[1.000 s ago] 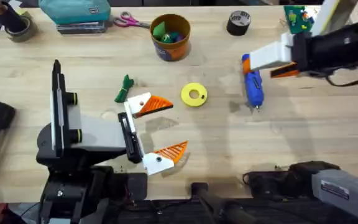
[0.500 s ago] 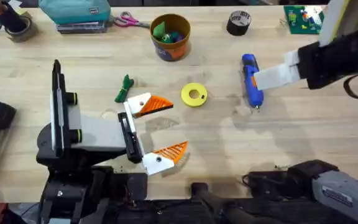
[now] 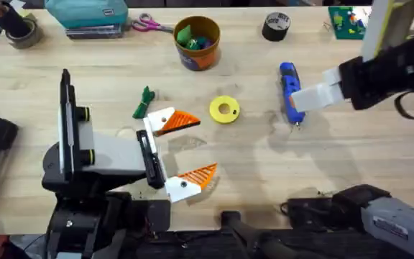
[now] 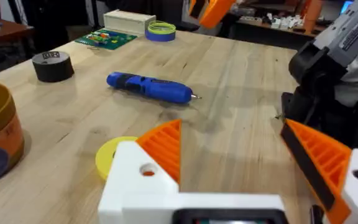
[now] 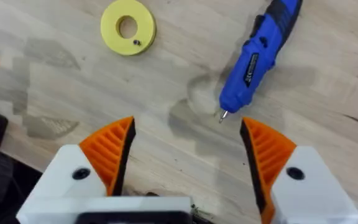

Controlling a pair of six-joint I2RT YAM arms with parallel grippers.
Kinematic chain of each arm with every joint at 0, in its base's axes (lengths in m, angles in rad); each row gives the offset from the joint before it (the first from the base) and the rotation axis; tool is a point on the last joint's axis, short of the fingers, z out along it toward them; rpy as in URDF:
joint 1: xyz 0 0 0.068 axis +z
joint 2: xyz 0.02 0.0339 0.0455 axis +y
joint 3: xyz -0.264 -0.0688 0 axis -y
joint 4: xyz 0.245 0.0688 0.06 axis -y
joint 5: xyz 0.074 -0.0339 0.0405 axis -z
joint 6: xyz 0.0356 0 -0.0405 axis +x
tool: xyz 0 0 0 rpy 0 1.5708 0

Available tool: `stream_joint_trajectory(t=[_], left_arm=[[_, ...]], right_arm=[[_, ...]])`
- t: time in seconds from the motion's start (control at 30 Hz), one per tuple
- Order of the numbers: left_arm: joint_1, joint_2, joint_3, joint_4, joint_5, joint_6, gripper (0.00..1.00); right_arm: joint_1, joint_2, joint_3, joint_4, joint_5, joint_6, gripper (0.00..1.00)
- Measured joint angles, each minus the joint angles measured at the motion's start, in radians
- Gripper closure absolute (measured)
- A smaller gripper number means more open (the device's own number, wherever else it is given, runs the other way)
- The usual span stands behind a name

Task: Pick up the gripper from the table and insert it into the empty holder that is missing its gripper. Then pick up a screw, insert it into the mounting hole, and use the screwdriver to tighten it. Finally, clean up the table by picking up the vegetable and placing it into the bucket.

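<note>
The blue screwdriver (image 3: 290, 92) lies on the table right of centre, and it is also in the left wrist view (image 4: 151, 88). My right gripper (image 3: 310, 98) hovers over its tip end, open. In the right wrist view the right gripper (image 5: 188, 146) shows the screwdriver (image 5: 253, 62) lying just ahead of the gap. My left gripper (image 3: 192, 147) rests open near the front. Both white holders (image 4: 143, 182) carry orange wedges. The green vegetable (image 3: 144, 103) lies beside it. The orange bucket (image 3: 197, 43) stands at the back. A loose gripper piece is out of view.
A yellow ring disc (image 3: 224, 110) lies mid-table with a small dark speck (image 5: 137, 43) on it. At the back are a black tape roll (image 3: 276, 26), scissors (image 3: 149, 24), a teal case (image 3: 86, 14) and a green circuit board (image 3: 343, 21).
My right gripper has come down and forward from above the screwdriver's back end to its tip end. The screwdriver and the left arm have not moved.
</note>
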Motion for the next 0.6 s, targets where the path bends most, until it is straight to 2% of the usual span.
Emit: stream_joint_trajectory(t=[0.27,0.6], left_arm=[[0.0,0.0,0.0,0.0,0.0,0.0,0.015],[0.0,0.0,0.0,0.0,0.0,0.0,0.015]], right_arm=[[0.089,0.0,-0.088,0.088,0.0,0.002,0.004],[0.144,0.0,-0.21,0.245,0.0,0.043,0.004]])
